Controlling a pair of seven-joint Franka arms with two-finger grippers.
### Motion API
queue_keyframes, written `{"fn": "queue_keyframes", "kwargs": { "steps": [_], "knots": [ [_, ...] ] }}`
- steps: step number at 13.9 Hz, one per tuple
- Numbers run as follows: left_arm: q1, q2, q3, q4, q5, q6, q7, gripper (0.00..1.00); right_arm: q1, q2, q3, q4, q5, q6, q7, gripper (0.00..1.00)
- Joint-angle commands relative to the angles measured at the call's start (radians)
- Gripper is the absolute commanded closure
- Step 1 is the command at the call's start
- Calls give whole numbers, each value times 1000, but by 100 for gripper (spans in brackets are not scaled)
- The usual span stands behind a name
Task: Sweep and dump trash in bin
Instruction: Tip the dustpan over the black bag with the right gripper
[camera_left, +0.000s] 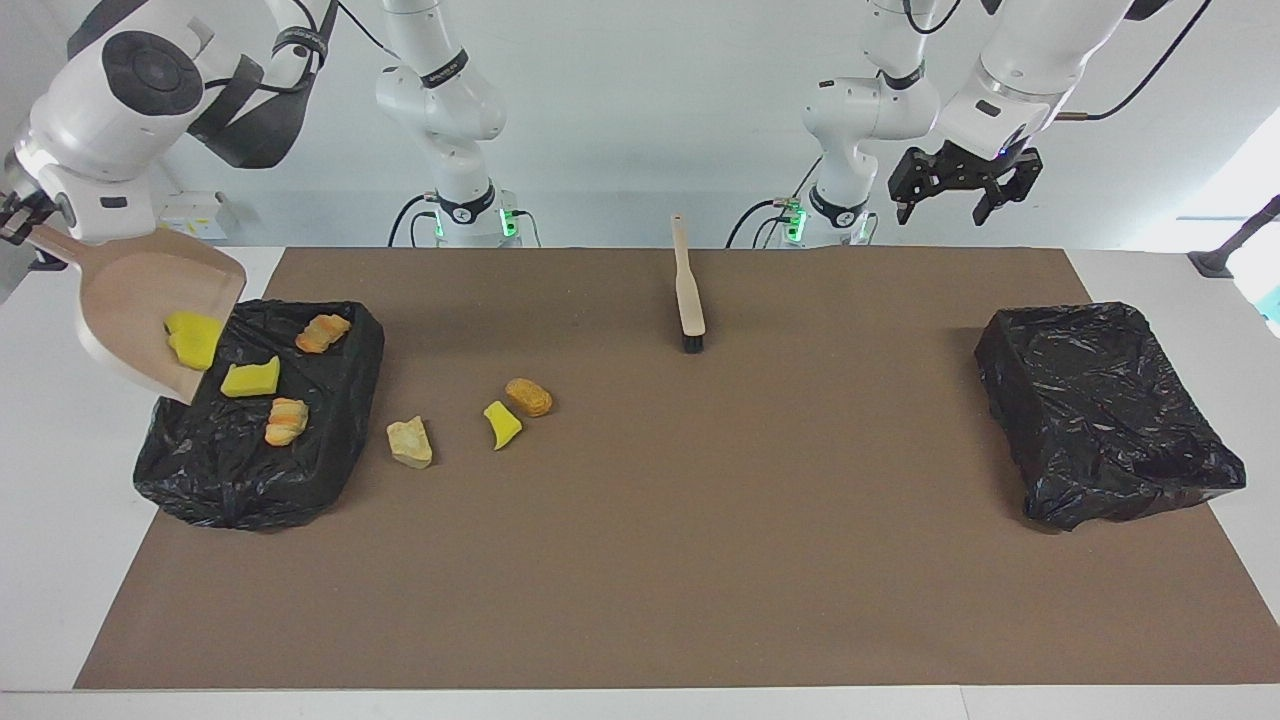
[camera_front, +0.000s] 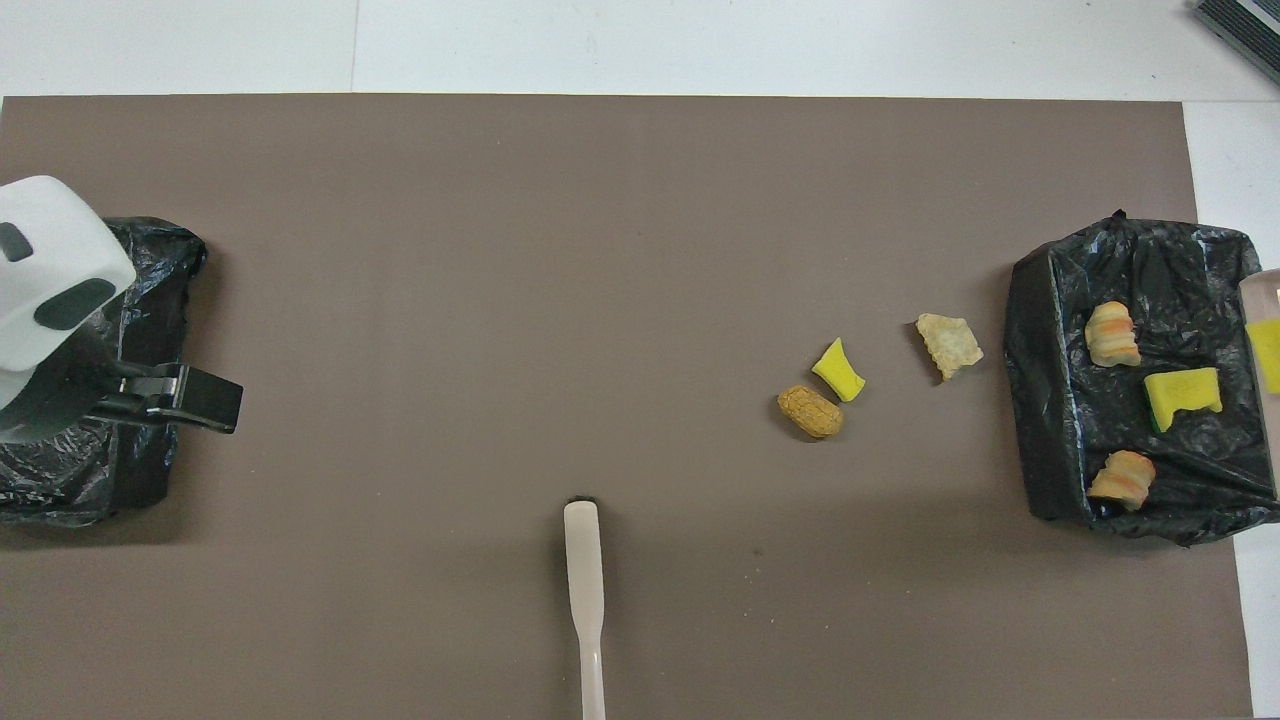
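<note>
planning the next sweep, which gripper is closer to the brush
Left. The left gripper hangs open, raised toward its own end from the brush; the right gripper holds the dustpan over the bin.

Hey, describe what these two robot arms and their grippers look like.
Both arms are glossy white with rounded dark grey joint caps, black bands and black cables looped along them. Green lights glow at their bases. The left gripper is black and blocky with two short jaws; the right gripper, also dark, is mostly out of frame.

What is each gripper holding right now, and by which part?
The right gripper holds the dustpan by its handle, tilted over the bin. The left gripper is open and holds nothing.
</note>
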Motion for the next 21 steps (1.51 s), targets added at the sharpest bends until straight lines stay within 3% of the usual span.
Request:
{"fn": "queue_keyframes", "kwargs": {
  "steps": [1,6,10,16,21],
  "knots": [
    [18,5,0,16,6,-18,11,0,-13,-12,5,-3,25,16,-37,100],
    [74,6,5,16,2,19,22,0,-12,-12,5,-3,27,19,-31,100],
    [61,5,52,13,2,14,46,0,-18,-12,3,-3,54,9,-8,100],
    [36,8,112,13,3,47,138,0,-19,-11,-10,2,290,-37,32,100],
    [36,8,120,13,16,48,140,0,-1,-43,5,-33,513,-126,378,100]
  ]
}}
